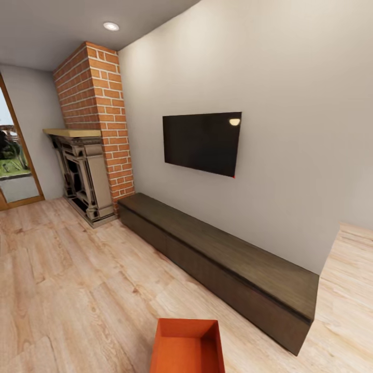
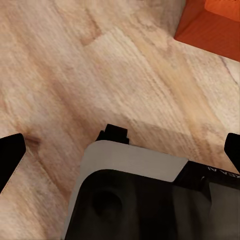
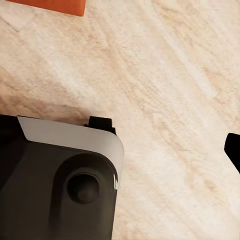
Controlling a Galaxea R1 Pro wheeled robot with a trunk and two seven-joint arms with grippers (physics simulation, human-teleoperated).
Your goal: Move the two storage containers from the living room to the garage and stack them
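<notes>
Orange-red storage container on wood plank floor, well apart from left end effector, fingers spread, nothing held

Head view count, taken from the brick fireplace as landmark.

- Brick fireplaces: one, with one wooden mantel shelf across its front.
- Black wall TVs: one, on the wall beside the fireplace.
- Long dark low cabinets: one, starting at the fireplace's foot and running along the same wall.
- Orange-red storage containers: one, open-topped, on the wood plank floor well away from the fireplace. Each wrist view shows one orange-red patch at its edge; cannot tell which bin.
- Ceiling lights: one round recessed lamp, above the fireplace.
- Wood-framed glass doors: one, partly cut off, beyond the fireplace.
</notes>
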